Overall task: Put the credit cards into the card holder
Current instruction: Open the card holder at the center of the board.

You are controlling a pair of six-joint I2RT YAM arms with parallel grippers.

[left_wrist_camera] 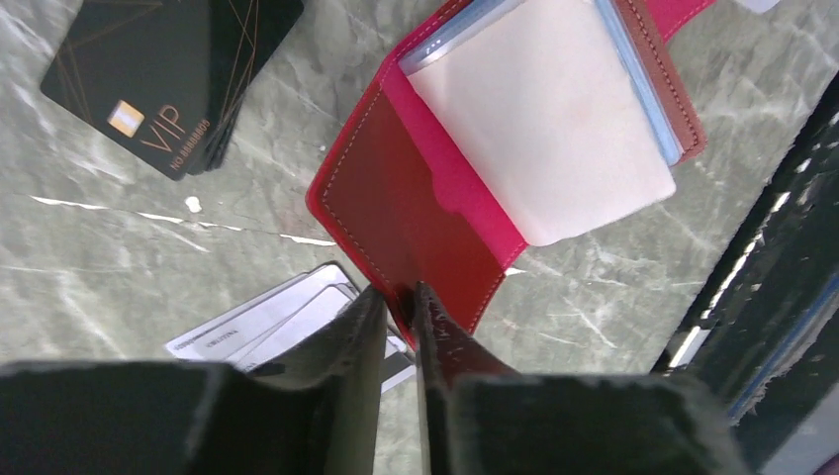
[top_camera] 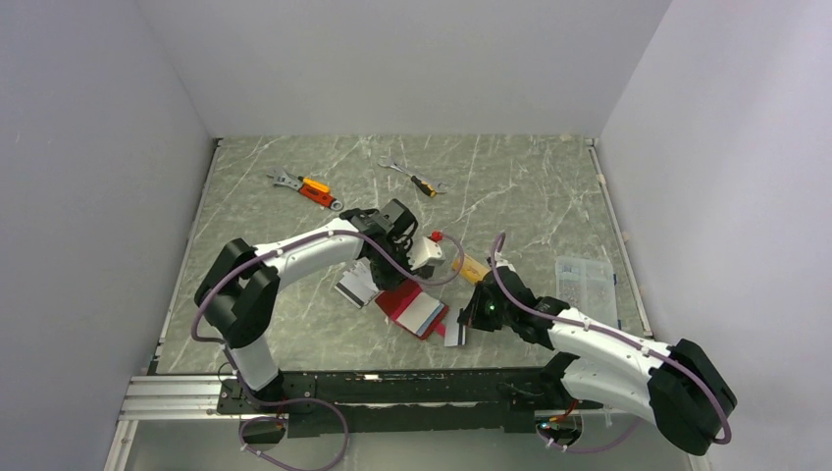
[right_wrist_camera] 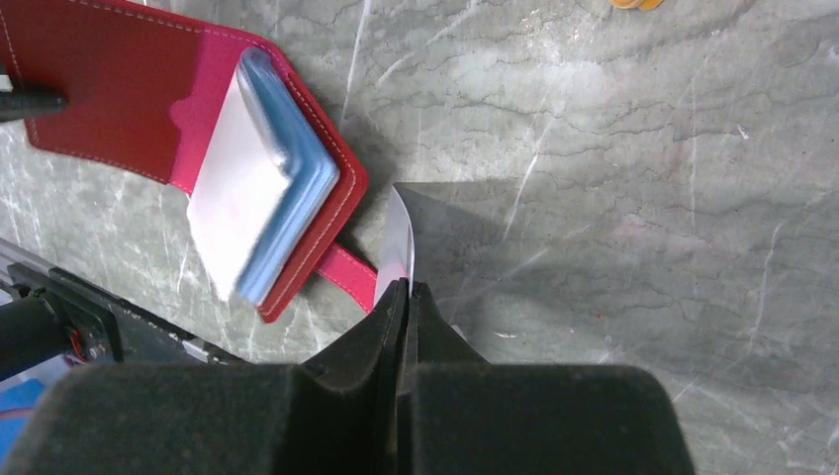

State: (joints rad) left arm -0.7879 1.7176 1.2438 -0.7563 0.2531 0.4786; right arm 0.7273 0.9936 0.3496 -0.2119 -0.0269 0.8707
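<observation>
Your left gripper is clamping the edge of the red card holder, which is lying open on the table, close to the middle of its near edge. Your right gripper is pinching a silver card and holding it upright, just beside the card holder. A black card is lying near the holder's other side.
</observation>
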